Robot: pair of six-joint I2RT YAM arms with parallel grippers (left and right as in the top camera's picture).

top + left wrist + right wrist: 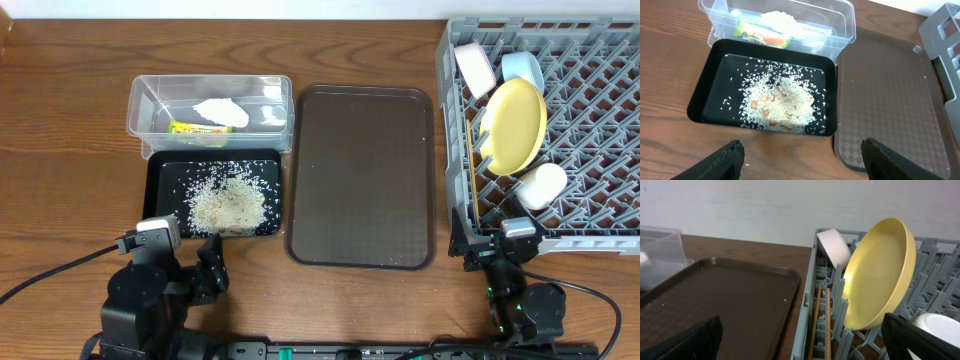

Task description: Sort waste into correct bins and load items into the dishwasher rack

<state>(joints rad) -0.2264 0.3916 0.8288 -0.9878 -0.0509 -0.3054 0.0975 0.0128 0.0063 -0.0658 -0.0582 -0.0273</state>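
The grey dishwasher rack (590, 210) at the right holds the yellow plate (516, 124), a white bowl (475, 66), a light-blue bowl (523, 68), a small white cup (541, 186) and wooden chopsticks (817, 322) along its left wall. The clear tub (210, 90) holds the white tissue (221, 112) and the green-and-orange wrapper (198, 128). The black tray-bin (160, 190) holds the rice (780, 102). My left gripper (802, 160) is open and empty, in front of the black bin. My right gripper (802, 340) is open and empty at the rack's front left corner.
A large flat brown serving tray (362, 175) lies between the bins and the rack, with nothing on it. The wooden table (60, 150) extends to the left. Cables run along the front edge by both arm bases.
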